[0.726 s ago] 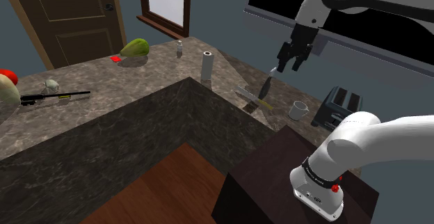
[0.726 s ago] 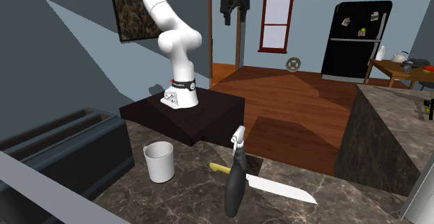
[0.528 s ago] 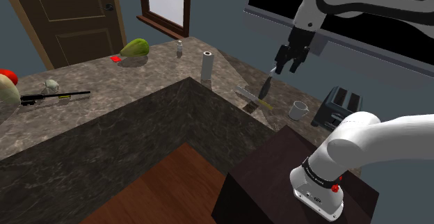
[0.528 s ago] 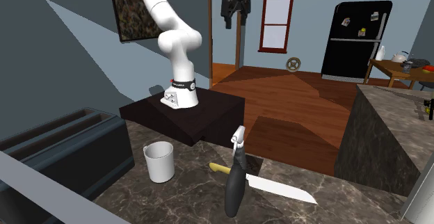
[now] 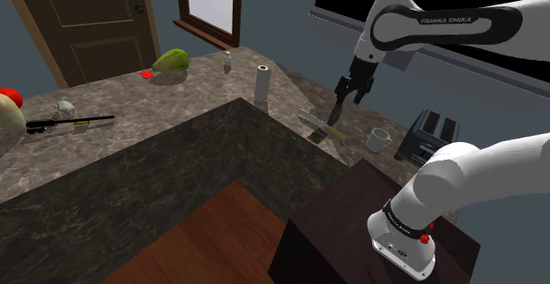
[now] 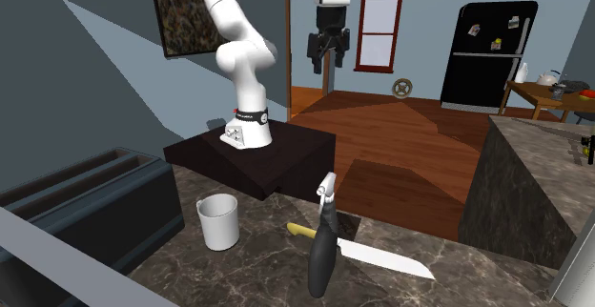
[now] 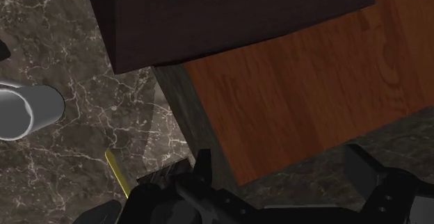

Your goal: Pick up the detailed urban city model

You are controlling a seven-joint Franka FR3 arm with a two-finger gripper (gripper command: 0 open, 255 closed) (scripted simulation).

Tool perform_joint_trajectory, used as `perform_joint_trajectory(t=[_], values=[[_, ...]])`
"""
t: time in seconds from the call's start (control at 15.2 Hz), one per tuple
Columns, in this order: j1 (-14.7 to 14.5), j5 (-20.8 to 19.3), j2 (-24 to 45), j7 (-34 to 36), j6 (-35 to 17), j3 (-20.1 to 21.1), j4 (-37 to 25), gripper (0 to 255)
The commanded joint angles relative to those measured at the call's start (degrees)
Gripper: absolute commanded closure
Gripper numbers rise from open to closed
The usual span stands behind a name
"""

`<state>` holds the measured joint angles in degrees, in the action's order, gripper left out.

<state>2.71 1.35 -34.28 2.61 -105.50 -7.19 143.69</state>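
Approach step: the tool, fingers wide apart, hangs above the dark, low model lying on the surface beside a knife. Next it should descend, straddle the model and close.

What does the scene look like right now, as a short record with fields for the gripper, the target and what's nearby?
gripper: open, holding nothing, in the air over the counter's edge
target: dark low block, lying on the counter, untouched
beside it: knife with a yellow handle, lying flat
also near: white mug, toaster
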Motion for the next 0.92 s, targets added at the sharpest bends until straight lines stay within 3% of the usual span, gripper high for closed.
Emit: perform_joint_trajectory(t=[0.0, 0.46, 0.86], values=[[0.46, -0.60, 2.44, -0.81, -4.06, -0.79, 1.31, 0], [1.63, -1.59, 14.88, -4.05, -18.27, -3.91, 2.40, 0], [2.23, -0.19, 27.77, -7.67, -29.29, -6.44, 0.03, 0]])
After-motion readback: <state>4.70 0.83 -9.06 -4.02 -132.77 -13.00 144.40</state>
